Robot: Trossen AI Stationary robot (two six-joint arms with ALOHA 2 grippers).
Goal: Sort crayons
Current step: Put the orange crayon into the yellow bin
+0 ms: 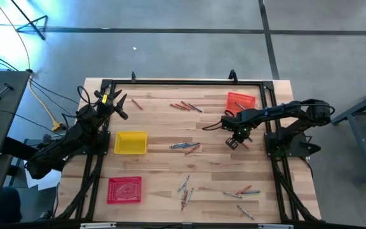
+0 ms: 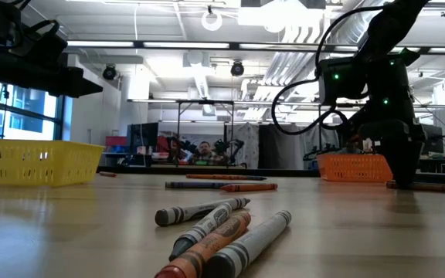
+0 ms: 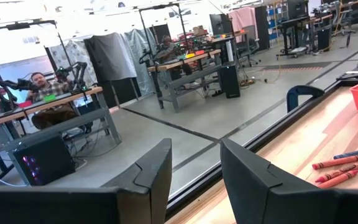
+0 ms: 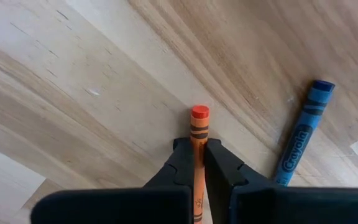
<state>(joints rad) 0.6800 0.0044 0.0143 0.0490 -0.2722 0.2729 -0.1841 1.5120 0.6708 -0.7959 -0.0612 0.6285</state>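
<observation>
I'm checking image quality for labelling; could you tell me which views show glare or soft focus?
High view: blue glare at the upper left corner. Low view: bright ceiling lights, near crayons soft, right gripper a dark silhouette. Right wrist view: sharp on the orange crayon it grips.

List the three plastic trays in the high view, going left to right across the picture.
Red tray → yellow tray → orange tray, which lies beside the right gripper.
</observation>
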